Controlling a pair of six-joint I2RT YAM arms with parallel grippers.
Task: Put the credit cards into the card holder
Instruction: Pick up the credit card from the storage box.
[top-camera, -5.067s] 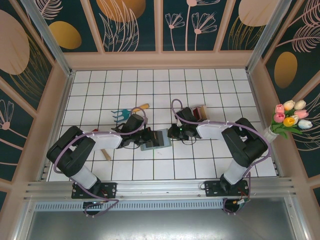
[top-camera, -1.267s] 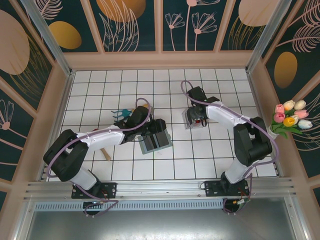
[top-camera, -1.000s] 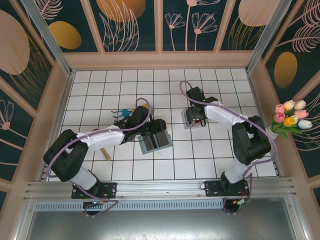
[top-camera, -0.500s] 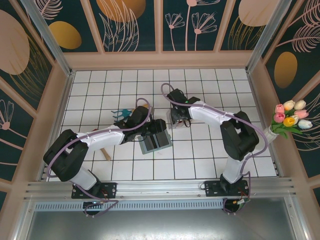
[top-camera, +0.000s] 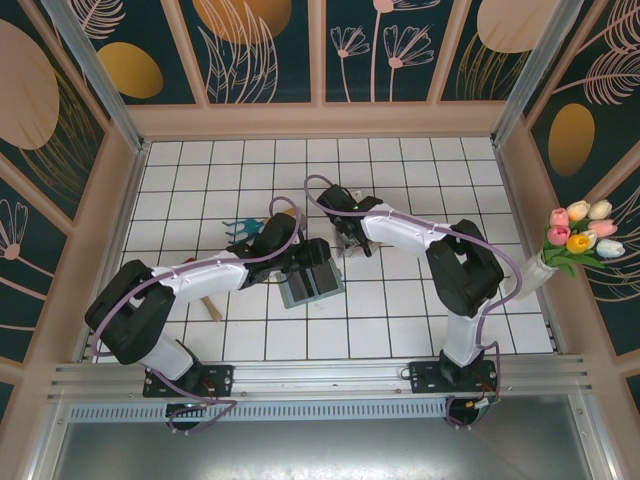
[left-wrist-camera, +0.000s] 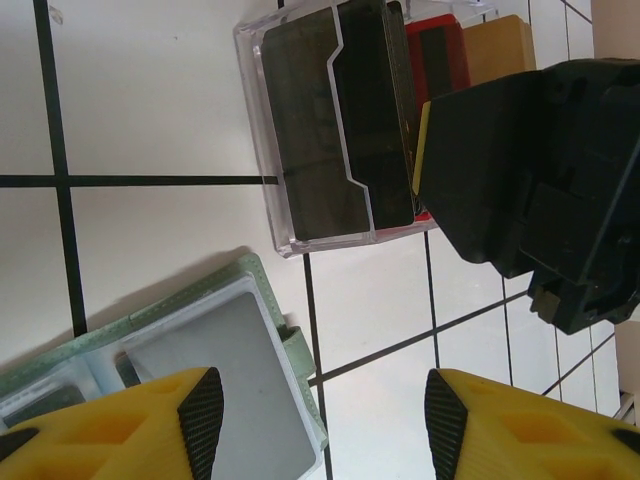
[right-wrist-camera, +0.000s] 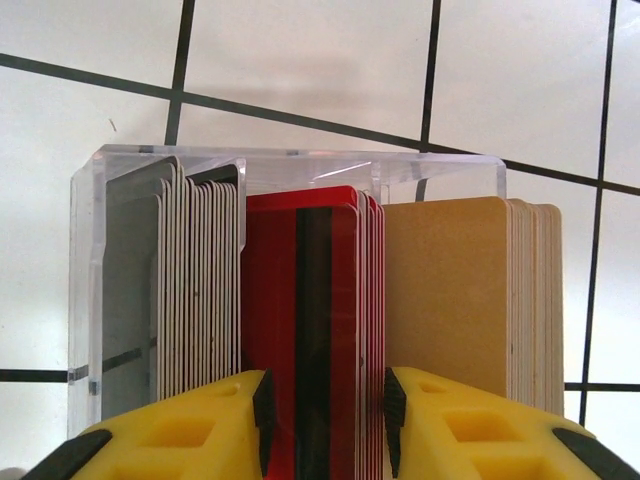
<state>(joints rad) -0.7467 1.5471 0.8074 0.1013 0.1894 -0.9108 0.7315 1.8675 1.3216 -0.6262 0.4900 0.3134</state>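
Credit cards (right-wrist-camera: 300, 300) in case (right-wrist-camera: 290, 165) — behind card holder (top-camera: 312, 283)

Clear glossy plastic case (right-wrist-camera: 290, 165) holds smooth plastic credit cards (right-wrist-camera: 300, 250); card holder (left-wrist-camera: 220, 370) looks matt.

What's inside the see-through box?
Three packs stand in the clear box: grey cards, red cards and tan cards. The right gripper hides their lower ends.
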